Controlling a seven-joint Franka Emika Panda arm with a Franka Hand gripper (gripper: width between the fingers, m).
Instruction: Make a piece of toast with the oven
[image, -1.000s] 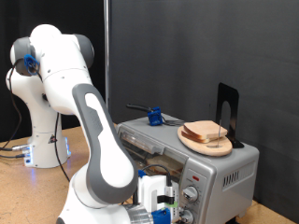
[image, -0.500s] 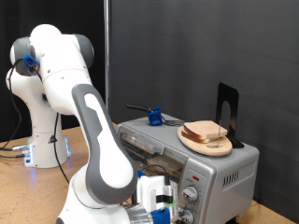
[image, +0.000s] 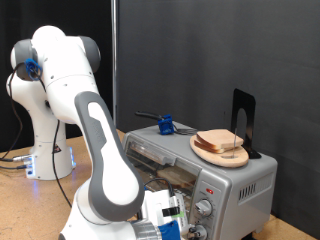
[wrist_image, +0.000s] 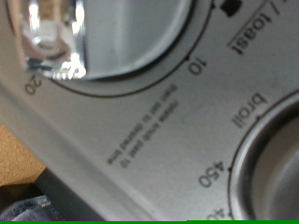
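The silver-grey oven (image: 243, 186) stands at the exterior view's right, its glass door towards the arm. Slices of toast (image: 221, 141) lie on a round wooden plate (image: 205, 152) on top of the oven. My gripper (image: 178, 222) is low at the exterior view's bottom, right against the oven's knob panel by a round knob (image: 203, 208). The wrist view is a blurred close-up of the panel (wrist_image: 121, 140): a large dial (wrist_image: 131, 37) marked 10 and 20 with a shiny part on it, and a second dial (wrist_image: 276, 168) marked 450 and broil.
A blue-handled tool (image: 165, 126) and a black upright bracket (image: 243, 120) sit on the oven's top. The arm's white base (image: 45, 160) stands at the exterior view's left on the wooden table. A black curtain hangs behind.
My hand has turned slightly in place at the oven's knob panel. The toast, plate and oven have not moved.
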